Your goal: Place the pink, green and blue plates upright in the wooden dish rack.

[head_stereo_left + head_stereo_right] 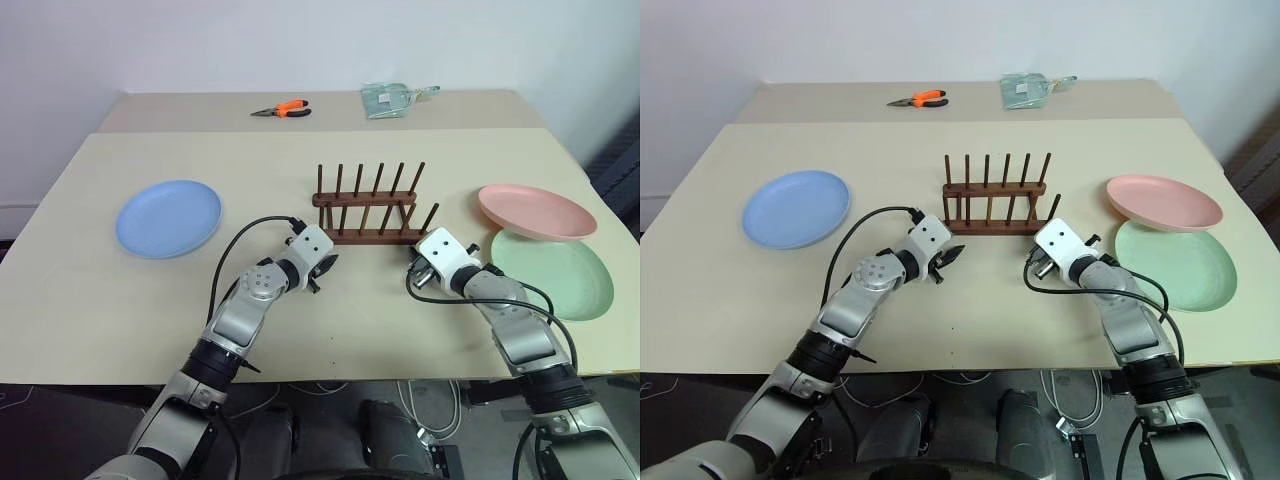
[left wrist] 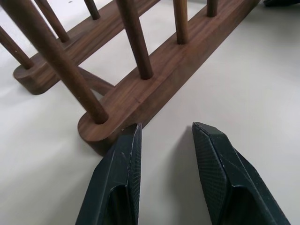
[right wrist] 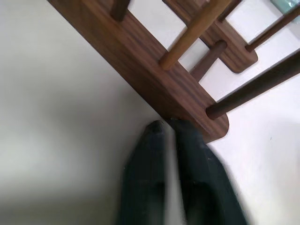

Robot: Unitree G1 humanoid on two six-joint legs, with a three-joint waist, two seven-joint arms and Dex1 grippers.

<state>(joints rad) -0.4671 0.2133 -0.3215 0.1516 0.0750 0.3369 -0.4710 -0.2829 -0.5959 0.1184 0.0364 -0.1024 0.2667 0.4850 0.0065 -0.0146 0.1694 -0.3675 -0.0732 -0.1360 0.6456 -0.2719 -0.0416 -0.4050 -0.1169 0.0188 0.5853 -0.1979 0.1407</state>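
The wooden dish rack [image 1: 365, 205] stands at the table's middle with no plates in it. A blue plate [image 1: 168, 218] lies flat at the left. At the right, a pink plate [image 1: 535, 211] rests partly over the far edge of a green plate [image 1: 555, 275]. My left gripper [image 2: 164, 129] is open and holds nothing; one fingertip [image 2: 127, 140] is close to the left end of the rack's near bar. My right gripper [image 3: 166, 124] is shut, with only a thin slit between its fingers. Its tips are against the right end of that same bar.
Orange-handled pliers [image 1: 282, 110] and a clear plastic packet [image 1: 392, 98] lie on the far table section. The table's front edge [image 1: 330, 378] runs just behind both forearms. Bare tabletop lies between the rack and the blue plate.
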